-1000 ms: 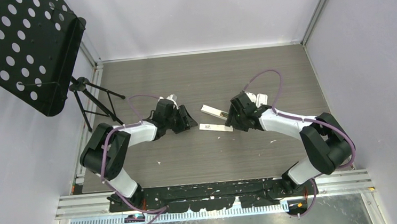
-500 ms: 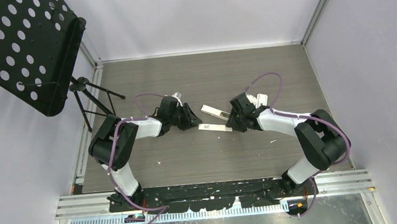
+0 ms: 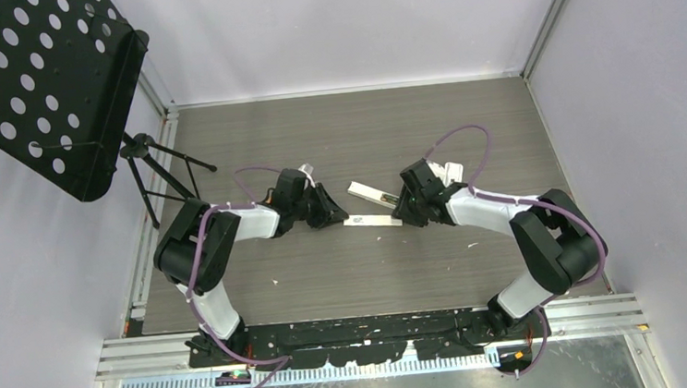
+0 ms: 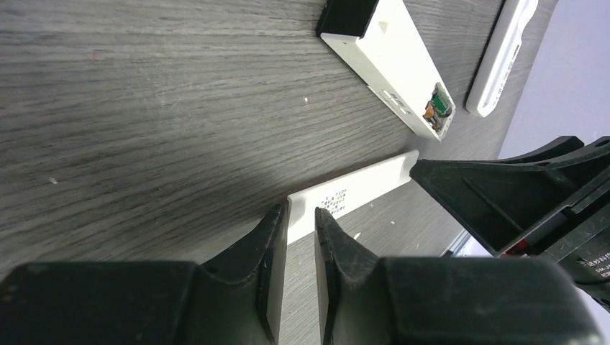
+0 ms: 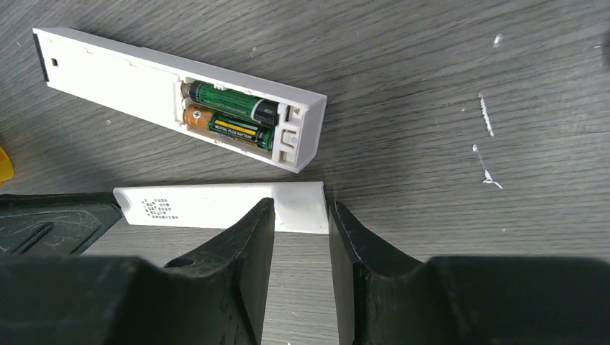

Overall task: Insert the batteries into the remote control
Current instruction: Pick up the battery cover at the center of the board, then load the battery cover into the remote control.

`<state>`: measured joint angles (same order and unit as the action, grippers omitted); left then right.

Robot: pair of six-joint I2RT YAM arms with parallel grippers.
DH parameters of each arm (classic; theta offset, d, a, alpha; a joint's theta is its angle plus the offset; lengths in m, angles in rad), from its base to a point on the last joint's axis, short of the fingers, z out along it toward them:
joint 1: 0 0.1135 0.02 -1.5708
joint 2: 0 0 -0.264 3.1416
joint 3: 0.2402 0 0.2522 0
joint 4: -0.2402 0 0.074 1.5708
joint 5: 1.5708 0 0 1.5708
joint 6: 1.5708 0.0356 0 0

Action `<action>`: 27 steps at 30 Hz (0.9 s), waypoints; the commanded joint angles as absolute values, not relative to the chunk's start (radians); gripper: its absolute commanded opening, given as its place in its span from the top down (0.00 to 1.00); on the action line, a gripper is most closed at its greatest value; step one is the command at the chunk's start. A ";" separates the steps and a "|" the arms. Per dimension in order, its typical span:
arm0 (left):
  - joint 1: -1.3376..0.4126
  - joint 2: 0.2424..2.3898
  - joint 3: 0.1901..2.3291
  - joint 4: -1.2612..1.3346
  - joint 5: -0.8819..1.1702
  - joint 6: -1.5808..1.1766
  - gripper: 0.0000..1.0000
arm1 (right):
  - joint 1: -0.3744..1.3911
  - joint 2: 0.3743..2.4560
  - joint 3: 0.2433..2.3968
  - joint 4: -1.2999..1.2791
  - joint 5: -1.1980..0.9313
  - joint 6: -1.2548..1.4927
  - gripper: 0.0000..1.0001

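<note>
Left hand (image 4: 301,215), right hand (image 5: 301,208) at cover (image 5: 216,205) ends; batteries (image 5: 226,115) in remote (image 5: 108,72)

Remote control (image 5: 115,68) and loose cover (image 5: 223,205) between the two arms
The cover lies flat on the table (image 3: 328,279), the left gripper (image 4: 301,223) at its left end and the right gripper (image 5: 301,215) at its right. Just behind it lies the remote control (back up), two batteries (image 5: 229,101) side by side in its open compartment. A stand (image 3: 35,88) is at the table's far-left edge.
</note>
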<state>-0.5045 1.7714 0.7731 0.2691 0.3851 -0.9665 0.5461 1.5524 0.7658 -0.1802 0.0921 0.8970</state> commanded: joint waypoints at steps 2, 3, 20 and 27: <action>-0.523 1.709 0.776 0.339 0.479 -1.010 0.79 | 0.555 1.465 0.788 -0.100 0.065 0.905 0.62; -0.523 1.704 0.777 0.338 0.480 -1.012 0.79 | 0.555 1.459 0.794 -0.121 0.069 0.902 0.62; -0.525 1.777 0.898 0.368 0.475 -1.020 0.79 | 0.547 1.487 0.919 -0.206 0.244 0.814 0.61; -0.525 1.854 0.957 0.380 0.470 -1.032 0.78 | 0.518 1.590 0.984 -0.172 0.291 0.761 0.61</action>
<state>-0.5049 1.8221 0.9043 0.2878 0.4160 -0.9993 0.5179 1.5452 0.9157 -0.2611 0.2844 0.7834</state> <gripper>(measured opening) 0.216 0.391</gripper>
